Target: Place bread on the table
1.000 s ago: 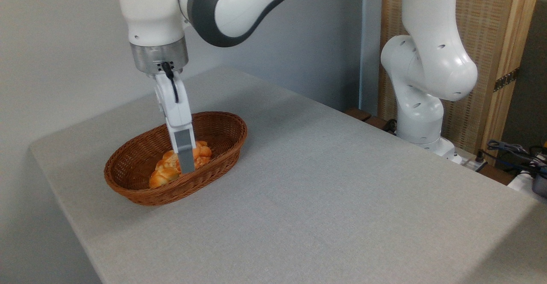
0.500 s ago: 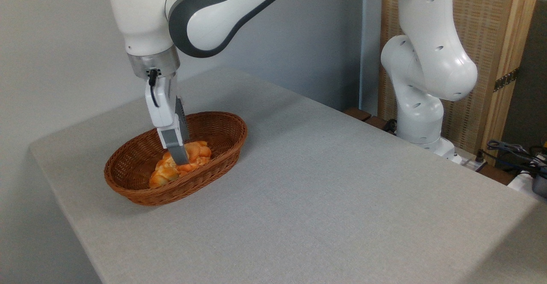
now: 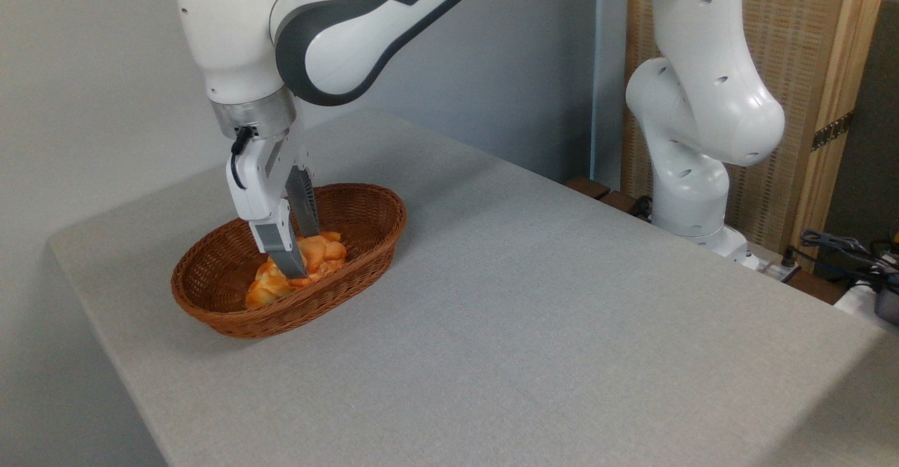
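The jaws (image 3: 300, 253) have turned and now straddle the bread (image 3: 319, 251), parted.

1. The white arm (image 3: 702, 102) stands upright at the right of the frame and rises out of the top edge.
2. Its grey-and-white forearm (image 3: 351, 24) slants down from top centre to the upper left.
3. The wrist (image 3: 253, 112) there points downward, tilted slightly.
4. The gripper (image 3: 298, 249) hangs left of centre, its two grey fingers (image 3: 279, 249) wide apart, tips low.
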### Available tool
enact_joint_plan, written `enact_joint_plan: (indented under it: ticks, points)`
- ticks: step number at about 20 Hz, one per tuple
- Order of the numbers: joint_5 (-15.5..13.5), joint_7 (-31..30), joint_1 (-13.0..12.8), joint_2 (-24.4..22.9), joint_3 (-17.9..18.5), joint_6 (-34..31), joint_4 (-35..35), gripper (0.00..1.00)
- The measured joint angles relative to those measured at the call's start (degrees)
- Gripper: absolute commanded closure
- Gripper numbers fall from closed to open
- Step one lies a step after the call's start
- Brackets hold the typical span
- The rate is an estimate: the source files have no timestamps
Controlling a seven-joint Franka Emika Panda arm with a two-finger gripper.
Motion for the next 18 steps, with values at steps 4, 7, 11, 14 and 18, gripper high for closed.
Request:
enact_joint_plan:
  ticks: [4, 7, 11, 14, 18]
  points:
    - [0.7, 0.0, 0.0, 0.1, 0.0, 0.0, 0.0, 0.76]
    - [0.7, 0.1, 0.0, 0.1, 0.0, 0.0, 0.0, 0.76]
    - [0.7, 0.1, 0.0, 0.1, 0.0, 0.0, 0.0, 0.75]
    - [0.8, 0.1, 0.1, 0.1, 0.0, 0.0, 0.1, 0.75]
    - [0.8, 0.1, 0.3, 0.0, 0.1, 0.0, 0.2, 0.75]
